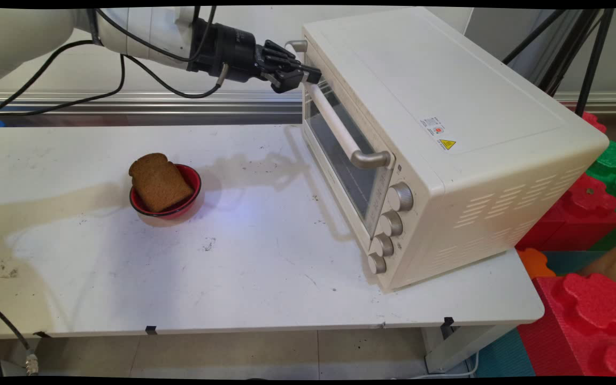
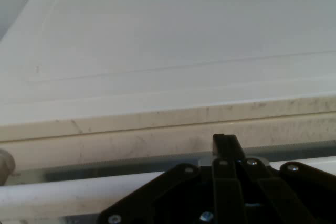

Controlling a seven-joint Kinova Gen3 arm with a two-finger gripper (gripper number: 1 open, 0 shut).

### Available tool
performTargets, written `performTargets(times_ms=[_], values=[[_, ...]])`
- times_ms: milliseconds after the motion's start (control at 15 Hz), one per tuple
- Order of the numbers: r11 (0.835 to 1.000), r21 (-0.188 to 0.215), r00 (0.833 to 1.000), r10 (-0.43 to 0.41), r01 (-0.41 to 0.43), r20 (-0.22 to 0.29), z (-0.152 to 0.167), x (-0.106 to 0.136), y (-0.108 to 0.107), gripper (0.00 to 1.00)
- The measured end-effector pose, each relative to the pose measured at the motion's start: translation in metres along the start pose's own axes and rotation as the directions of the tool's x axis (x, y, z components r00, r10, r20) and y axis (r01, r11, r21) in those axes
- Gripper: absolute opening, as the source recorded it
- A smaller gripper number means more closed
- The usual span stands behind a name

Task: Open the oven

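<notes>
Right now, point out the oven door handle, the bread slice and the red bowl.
oven door handle (image 1: 335, 124): main view, middle of the white bar.
bread slice (image 1: 158, 183): main view, centre of its brown face.
red bowl (image 1: 193, 178): main view, right inner rim.

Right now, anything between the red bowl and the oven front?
Nothing: in the main view, only bare table separates the red bowl from the oven. The hand view doesn't show it.

hand (image 1: 308, 75) at oven handle (image 1: 335, 125) top | oven (image 1: 447, 133) door shut | toast (image 1: 159, 182) in red bowl (image 1: 193, 184)
</notes>
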Motion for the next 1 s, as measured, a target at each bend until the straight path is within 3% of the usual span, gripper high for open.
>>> performTargets(times_ms=[1000], values=[[0.999,-0.011,0.999,0.031,-0.03,0.036,-0.0029,-0.0093,-0.0025,0.0]])
